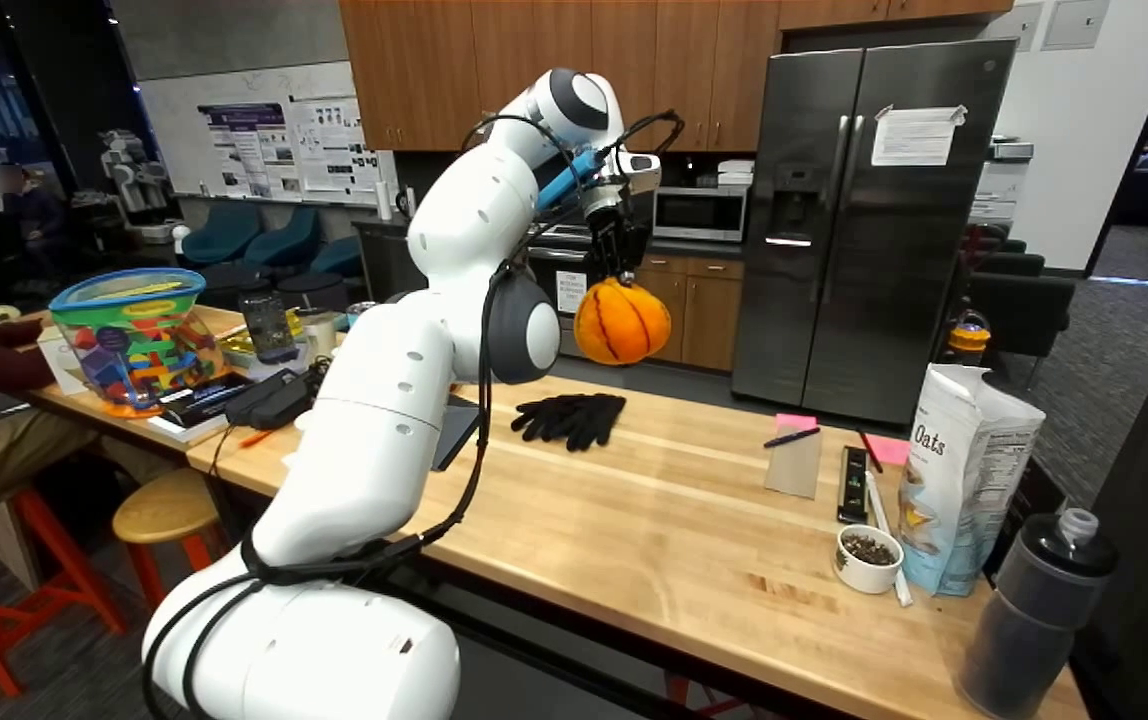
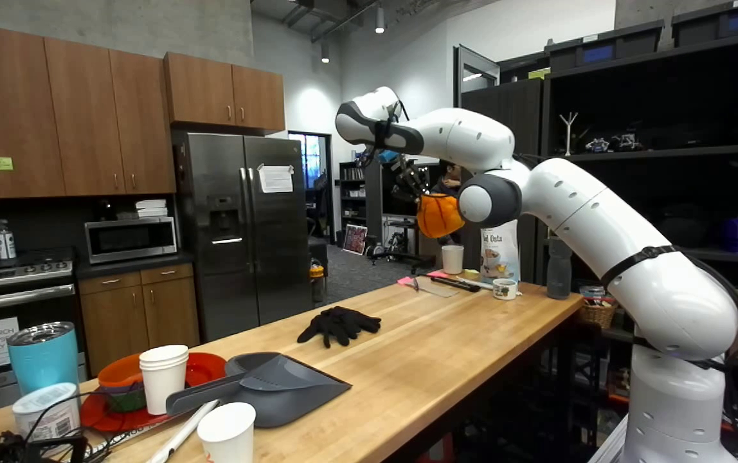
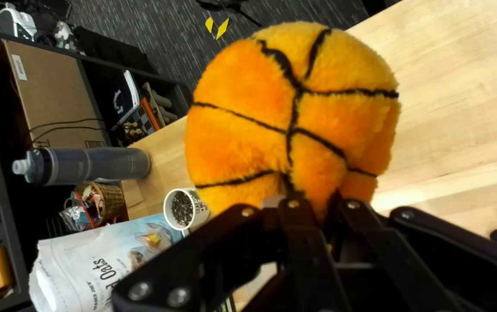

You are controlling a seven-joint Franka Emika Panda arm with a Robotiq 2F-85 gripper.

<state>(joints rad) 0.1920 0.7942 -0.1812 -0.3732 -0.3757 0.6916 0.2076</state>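
An orange plush ball with black seam lines (image 1: 622, 322) hangs in the air above the wooden table (image 1: 674, 540). It also shows in an exterior view (image 2: 440, 215) and fills the middle of the wrist view (image 3: 292, 112). My black gripper (image 3: 313, 201) is shut on the ball, with the plush pinched between its fingers. The fingertips are partly sunk in the plush and hidden. Black gloves (image 1: 569, 418) lie on the table, below and apart from the ball. In an exterior view the gloves (image 2: 339, 325) lie nearer the table's far edge.
An oats bag (image 1: 964, 480), a small cup of dark bits (image 1: 868, 558) and a grey bottle (image 1: 1039, 615) stand at one table end. A grey dustpan (image 2: 279, 386), white cups (image 2: 163, 379) and a turquoise tumbler (image 2: 45, 357) are at the opposite end. A fridge (image 1: 869, 230) stands behind.
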